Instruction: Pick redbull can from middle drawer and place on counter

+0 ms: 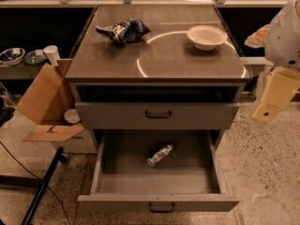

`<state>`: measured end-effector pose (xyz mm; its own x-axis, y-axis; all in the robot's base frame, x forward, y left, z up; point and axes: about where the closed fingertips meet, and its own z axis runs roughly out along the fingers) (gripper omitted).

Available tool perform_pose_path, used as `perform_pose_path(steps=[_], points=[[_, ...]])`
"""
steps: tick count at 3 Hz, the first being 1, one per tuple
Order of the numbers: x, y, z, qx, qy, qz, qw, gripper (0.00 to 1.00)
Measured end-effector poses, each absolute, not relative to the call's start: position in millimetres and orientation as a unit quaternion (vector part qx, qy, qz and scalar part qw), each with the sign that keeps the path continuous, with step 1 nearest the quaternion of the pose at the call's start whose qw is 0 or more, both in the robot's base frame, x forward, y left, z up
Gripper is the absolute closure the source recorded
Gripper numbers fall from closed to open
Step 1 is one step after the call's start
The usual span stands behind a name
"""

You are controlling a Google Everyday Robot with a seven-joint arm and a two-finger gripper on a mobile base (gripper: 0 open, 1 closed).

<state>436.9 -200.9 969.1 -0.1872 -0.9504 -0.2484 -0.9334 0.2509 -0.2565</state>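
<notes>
My gripper (pixel 276 95) hangs far right, angled down beside the worktop (pixel 180 62); it is open. The redbull can (pixel 160 155) lies on its side in the open mid drawer (pixel 133 176).

I see the gripper (pixel 274 97), pale yellow, at the right edge beside the counter (pixel 178 62), which is glossy brown-grey with a pale circular arc. The redbull can (pixel 160 155) is silvery-grey against the middle drawer (pixel 154 184), plain grey inside. The snack bag (pixel 123 30) is dark blue and white, the bowl (pixel 206 36) cream-white, the cardboard box (pixel 40 97) tan.
</notes>
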Motion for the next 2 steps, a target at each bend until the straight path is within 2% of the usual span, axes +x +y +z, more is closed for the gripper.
perform_pose_path(steps=[2], points=[[430.8, -165.4, 919.7, -0.668, 0.729, -0.025, 0.146, 0.00]])
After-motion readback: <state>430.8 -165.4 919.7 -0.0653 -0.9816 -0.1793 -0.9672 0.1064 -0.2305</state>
